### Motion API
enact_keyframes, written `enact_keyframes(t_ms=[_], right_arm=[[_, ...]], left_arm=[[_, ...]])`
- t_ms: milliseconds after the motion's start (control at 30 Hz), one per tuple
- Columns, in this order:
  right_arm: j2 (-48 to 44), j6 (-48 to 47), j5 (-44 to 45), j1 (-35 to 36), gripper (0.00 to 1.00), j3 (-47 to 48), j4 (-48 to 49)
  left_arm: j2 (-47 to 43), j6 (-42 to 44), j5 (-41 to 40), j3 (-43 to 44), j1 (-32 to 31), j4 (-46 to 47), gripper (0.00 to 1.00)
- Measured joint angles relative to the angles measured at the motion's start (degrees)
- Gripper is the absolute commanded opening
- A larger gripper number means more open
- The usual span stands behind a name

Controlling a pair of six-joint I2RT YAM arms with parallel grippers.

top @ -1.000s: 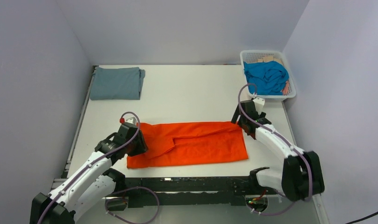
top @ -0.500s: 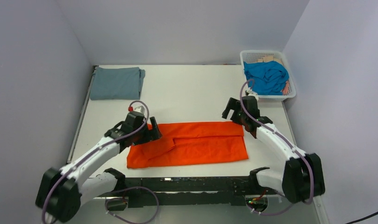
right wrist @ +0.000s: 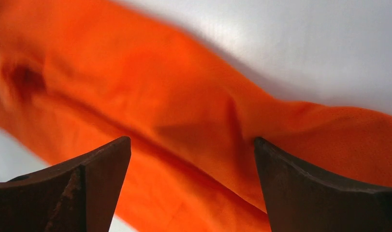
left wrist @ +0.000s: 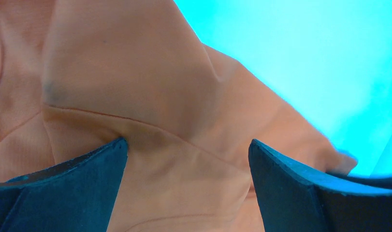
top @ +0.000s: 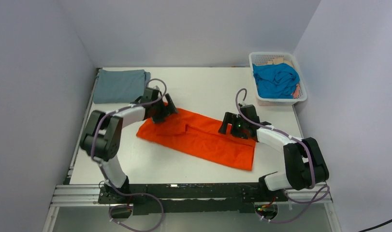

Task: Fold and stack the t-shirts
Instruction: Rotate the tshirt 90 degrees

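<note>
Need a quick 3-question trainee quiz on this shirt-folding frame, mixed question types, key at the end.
1. True or false: the turquoise t-shirt lies in the white basket.
2. Which shirt lies folded at the far left corner of the table? A: orange t-shirt. B: grey-blue t-shirt. C: turquoise t-shirt.
3. Fill in: the left tool and the right tool, both over the orange t-shirt, stand ___ (open or shut).

Key: 1 true; 2 B; 3 open.
</note>
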Motion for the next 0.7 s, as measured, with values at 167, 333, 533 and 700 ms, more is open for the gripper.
enact_keyframes(t_ms=[167,333,533,700], right_arm=[[-2.3,-0.5,-2.2,8.1,1.0,-2.2,0.3],[-4.2,2.3,-8.2,17.6,1.0,-4.5,1.2],[-3.2,4.9,-13.4,24.2,1.0,-4.7,2.3],[-4.3,4.3,-13.0,26.7,1.0,-4.5,0.2]], left_arm=[[20.7,0.9,1.5,28.1,0.3,-4.5,0.99],[39.6,-0.3,10.4,55.8,0.1,-7.1,0.99],[48.5,-6.4,17.0,67.7,-1.6,-5.0,0.99],[53.4,-11.1,20.2,72.9,-2.8,-0.6,0.99]])
